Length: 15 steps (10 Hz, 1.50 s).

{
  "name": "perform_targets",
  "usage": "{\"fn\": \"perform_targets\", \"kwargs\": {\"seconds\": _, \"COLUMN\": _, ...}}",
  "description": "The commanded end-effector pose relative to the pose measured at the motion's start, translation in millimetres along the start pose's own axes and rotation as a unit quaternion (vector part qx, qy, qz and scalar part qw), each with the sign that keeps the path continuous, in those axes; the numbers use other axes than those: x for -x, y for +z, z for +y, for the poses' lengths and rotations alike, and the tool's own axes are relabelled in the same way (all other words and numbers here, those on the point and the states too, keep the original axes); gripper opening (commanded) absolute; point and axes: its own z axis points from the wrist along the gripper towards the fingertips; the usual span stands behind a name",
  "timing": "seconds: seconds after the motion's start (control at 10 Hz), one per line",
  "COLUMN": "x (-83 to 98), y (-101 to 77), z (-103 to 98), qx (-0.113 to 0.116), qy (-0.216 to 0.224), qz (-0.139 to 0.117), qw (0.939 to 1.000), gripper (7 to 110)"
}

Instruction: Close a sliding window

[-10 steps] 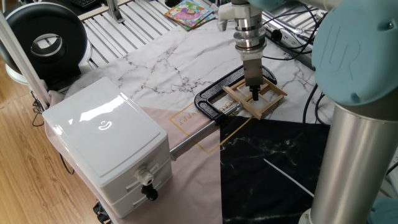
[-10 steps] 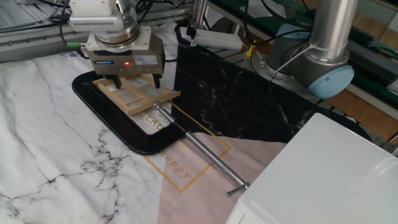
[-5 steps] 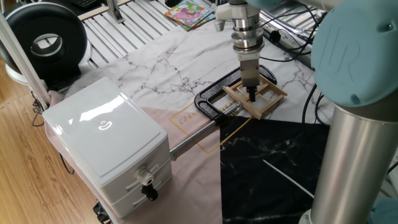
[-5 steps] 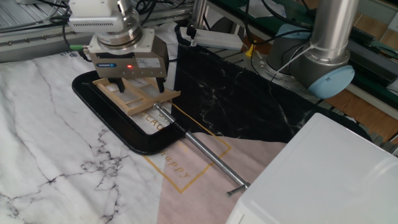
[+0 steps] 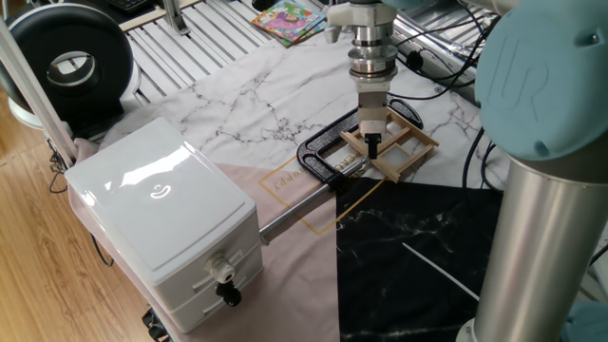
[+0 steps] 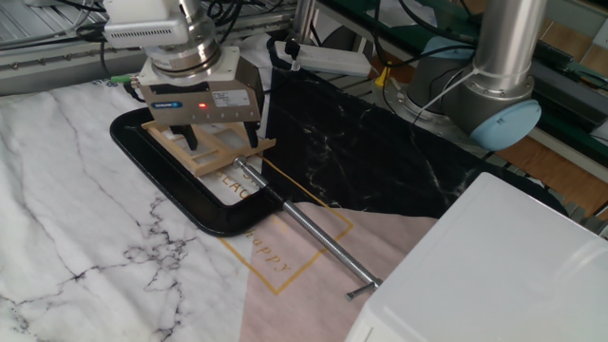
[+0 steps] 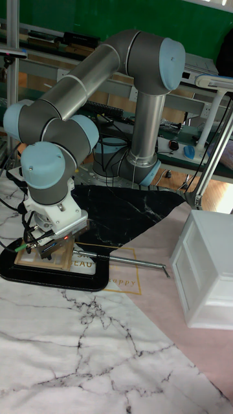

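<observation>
The sliding window lies flat on the marble mat: a tan wooden frame (image 5: 401,149) (image 6: 205,150) (image 7: 40,261), with a black C-clamp (image 5: 319,157) (image 6: 186,202) (image 7: 61,279). The window sits at one end of the clamp, and the other end shows the mat through it. My gripper (image 5: 372,144) (image 6: 221,137) (image 7: 49,248) points down at a slant onto the window. It is open, with its fingers (image 6: 253,135) spread wide and their tips down at the window's wooden bars. Nothing is held between them.
A metal rod (image 6: 306,224) (image 5: 293,212) runs from the clamp toward the big white box (image 5: 166,218) (image 6: 494,275) (image 7: 207,259). A black marble sheet (image 6: 361,152) borders the clamp. A black round fan (image 5: 71,62) and a colourful book (image 5: 288,19) lie farther off.
My gripper has slid a little along the window toward the clamp's uncovered end. The window itself has not visibly shifted.
</observation>
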Motion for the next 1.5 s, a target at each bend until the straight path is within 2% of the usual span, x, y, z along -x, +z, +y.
{"fn": "perform_targets", "kwargs": {"seconds": 0.0, "x": -4.3, "y": -0.4, "z": -0.4, "qx": 0.007, "qy": 0.005, "qz": 0.002, "qw": 1.0000, "gripper": 88}}
{"fn": "perform_targets", "kwargs": {"seconds": 0.2, "x": -9.3, "y": -1.1, "z": -2.8, "qx": 0.003, "qy": 0.010, "qz": 0.006, "qw": 0.9999, "gripper": 88}}
{"fn": "perform_targets", "kwargs": {"seconds": 0.6, "x": -21.7, "y": -0.3, "z": -19.0, "qx": -0.024, "qy": 0.025, "qz": 0.027, "qw": 0.9990, "gripper": 88}}
{"fn": "perform_targets", "kwargs": {"seconds": 1.0, "x": -22.6, "y": 1.8, "z": -12.3, "qx": -0.006, "qy": 0.032, "qz": 0.035, "qw": 0.9989, "gripper": 88}}
{"fn": "perform_targets", "kwargs": {"seconds": 1.4, "x": -28.3, "y": 1.6, "z": -18.4, "qx": -0.020, "qy": 0.041, "qz": 0.047, "qw": 0.9979, "gripper": 88}}
